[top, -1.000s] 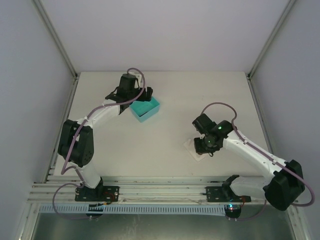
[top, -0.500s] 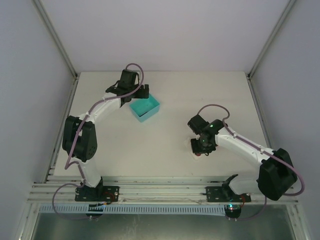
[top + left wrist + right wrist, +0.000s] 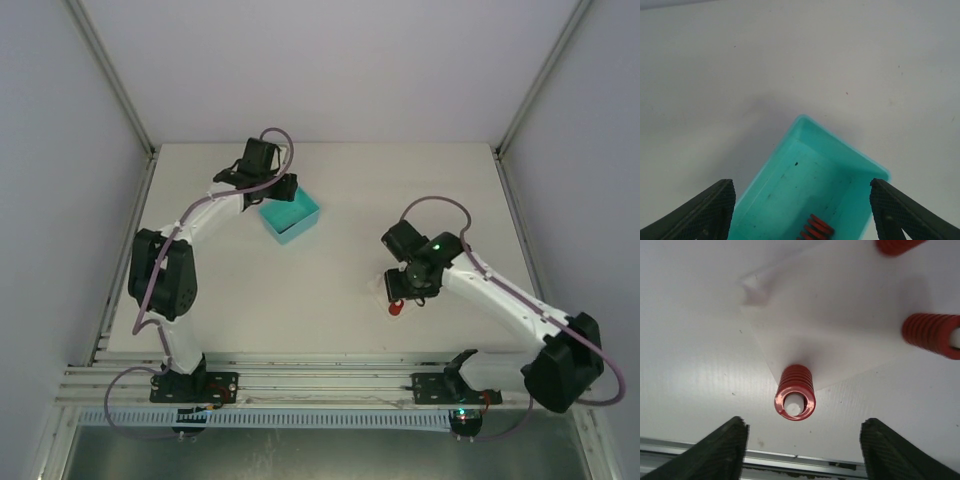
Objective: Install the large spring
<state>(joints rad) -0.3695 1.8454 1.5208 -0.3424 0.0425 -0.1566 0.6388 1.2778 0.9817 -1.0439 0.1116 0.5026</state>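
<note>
From above, the left pincer [image 3: 283,187] hangs over the teal bin [image 3: 297,216], far nearer to it than the right pincer [image 3: 410,290].

Left wrist: the loose spring [image 3: 812,230] lies in the bin, just below wide-open, empty fingers. Too little of it shows to tell its axis.

Right wrist: the pincer is spread wide and holds nothing, above the seated spring [image 3: 795,392], which stands upright on a white plate [image 3: 840,315].

From above and behind the near edge, the top view takes in the whole desk [image 3: 330,190]. The left wrist view looks down close on the bin [image 3: 805,185] toward the far left corner, the right on the plate [image 3: 840,315] by the near edge; the top view shares both.
</note>
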